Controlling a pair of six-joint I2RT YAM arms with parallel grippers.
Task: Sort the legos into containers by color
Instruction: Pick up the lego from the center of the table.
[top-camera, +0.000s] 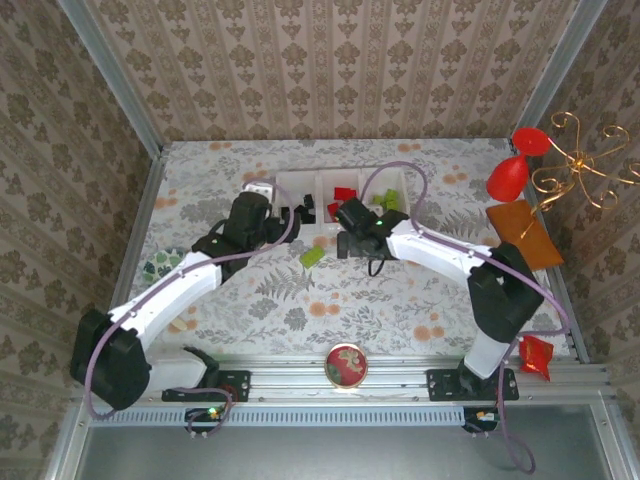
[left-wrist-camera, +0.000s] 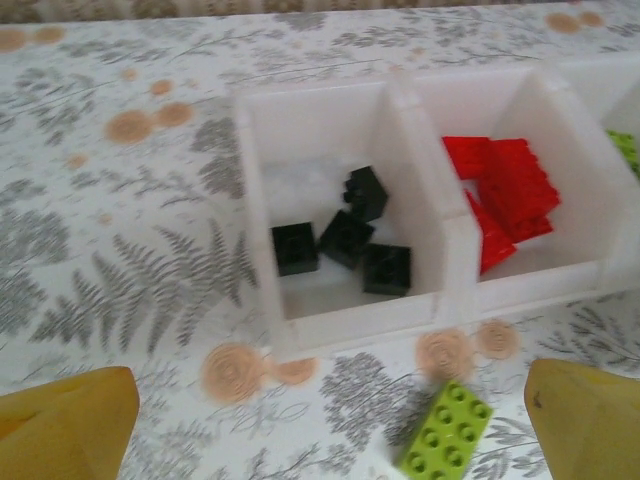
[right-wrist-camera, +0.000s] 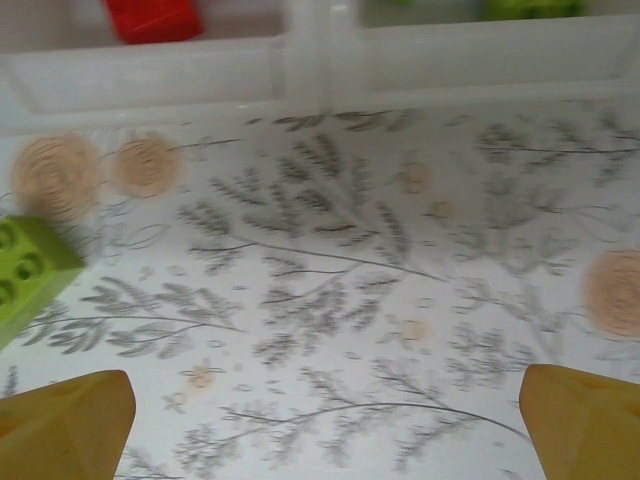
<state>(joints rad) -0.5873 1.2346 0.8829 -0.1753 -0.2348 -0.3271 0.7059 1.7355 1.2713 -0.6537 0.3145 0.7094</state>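
The white three-compartment tray (top-camera: 318, 182) sits at the back middle of the table. Its left compartment holds several black legos (left-wrist-camera: 346, 238), the middle one red legos (left-wrist-camera: 510, 190), and lime-green legos (left-wrist-camera: 626, 150) peek from the right one. One lime-green lego (top-camera: 312, 256) lies loose on the table in front of the tray, between both grippers. My left gripper (left-wrist-camera: 330, 430) hovers open in front of the tray wall (left-wrist-camera: 350, 325), the green lego (left-wrist-camera: 445, 432) near its right finger. My right gripper (right-wrist-camera: 325, 425) is open over bare tablecloth, with the green lego (right-wrist-camera: 25, 270) to its left.
A round red-patterned dish (top-camera: 347, 365) rests on the front rail. A red goblet shape (top-camera: 510, 175), gold wire ornament (top-camera: 585, 165) and orange cloth (top-camera: 525, 235) occupy the back right. A red item (top-camera: 535, 355) lies by the right arm base.
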